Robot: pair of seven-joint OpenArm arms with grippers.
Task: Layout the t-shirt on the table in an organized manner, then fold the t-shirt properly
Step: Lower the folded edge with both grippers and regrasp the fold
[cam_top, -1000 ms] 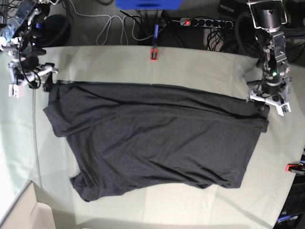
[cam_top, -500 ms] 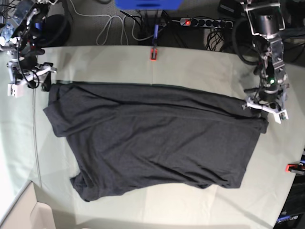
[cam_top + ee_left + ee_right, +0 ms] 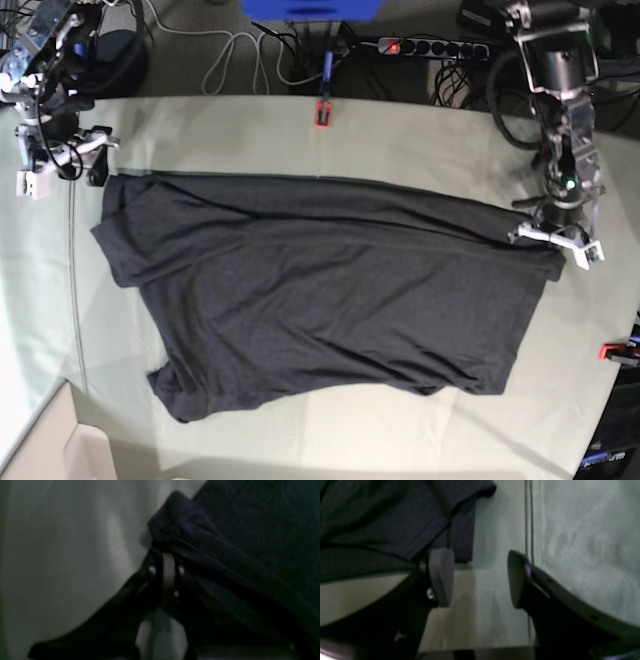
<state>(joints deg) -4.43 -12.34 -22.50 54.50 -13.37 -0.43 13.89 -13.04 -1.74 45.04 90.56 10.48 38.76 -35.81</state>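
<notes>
The charcoal t-shirt [image 3: 320, 290] lies spread, plain side up, across the pale green table [image 3: 420, 150], with its lower edge rumpled. At the shirt's right corner my left gripper [image 3: 553, 240] points down. In the left wrist view that gripper [image 3: 166, 555] is shut on a bunched ridge of the dark t-shirt [image 3: 250, 530]. My right gripper [image 3: 70, 165] hovers by the shirt's upper left corner. In the right wrist view it [image 3: 480, 575] stands open. Its left finger [image 3: 441, 575] is beside the t-shirt edge [image 3: 382, 517], with bare table [image 3: 570, 542] between the fingers.
A red clamp [image 3: 322, 113] sits on the far table edge and another [image 3: 612, 351] on the right edge. Behind the table lie a power strip [image 3: 430, 46] and cables [image 3: 240, 50]. A pale box [image 3: 50, 450] stands at the bottom left corner.
My left gripper has come inward onto the shirt's right corner and has shut on the fabric. The right gripper has hardly moved and stays open.
</notes>
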